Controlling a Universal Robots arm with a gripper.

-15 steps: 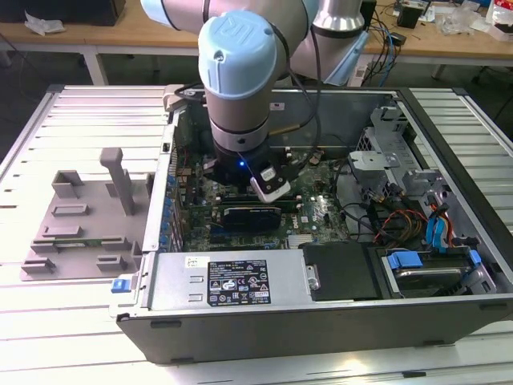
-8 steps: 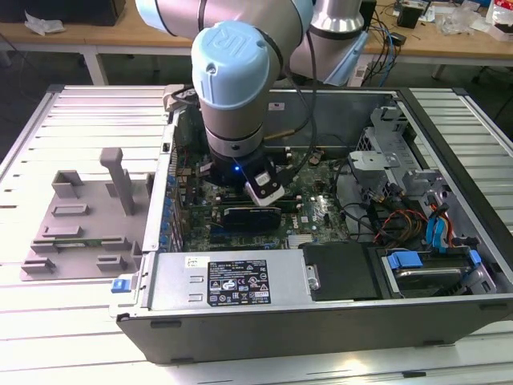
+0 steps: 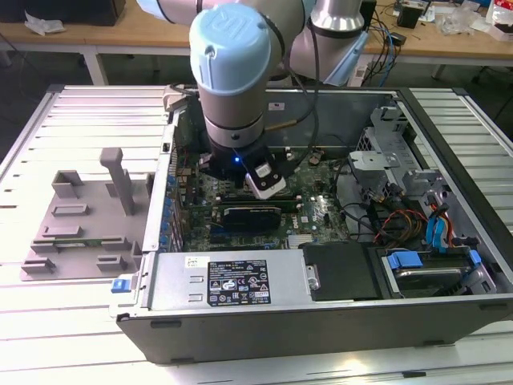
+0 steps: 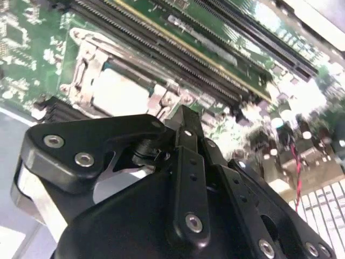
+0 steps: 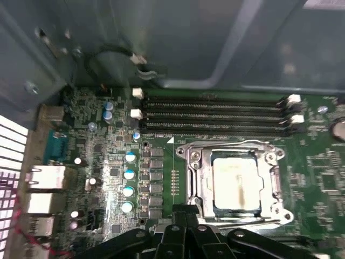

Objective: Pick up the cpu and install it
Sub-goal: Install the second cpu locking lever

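The cpu [image 5: 237, 183] is a pale silvery-grey square lying flat inside the metal socket frame [image 5: 195, 178] on the green motherboard; in the second wrist view the cpu [image 4: 119, 91] shows just beyond the fingertips. My gripper [image 5: 188, 224] hangs low over the board at the socket's near edge. Its black fingers are drawn together with nothing between them, and they are apart from the chip. In the second wrist view the gripper [image 4: 183, 116] comes to a single closed tip. In the exterior view the arm's blue-capped wrist [image 3: 232, 72] reaches down into the open computer case.
Black memory slots [image 5: 215, 114] run beside the socket, with the grey case wall [image 5: 161, 38] behind them. A dark expansion card [image 3: 252, 215] and the power supply [image 3: 232, 281] lie near the arm. A grey plastic tray [image 3: 80, 224] sits outside the case, on the exterior view's left.
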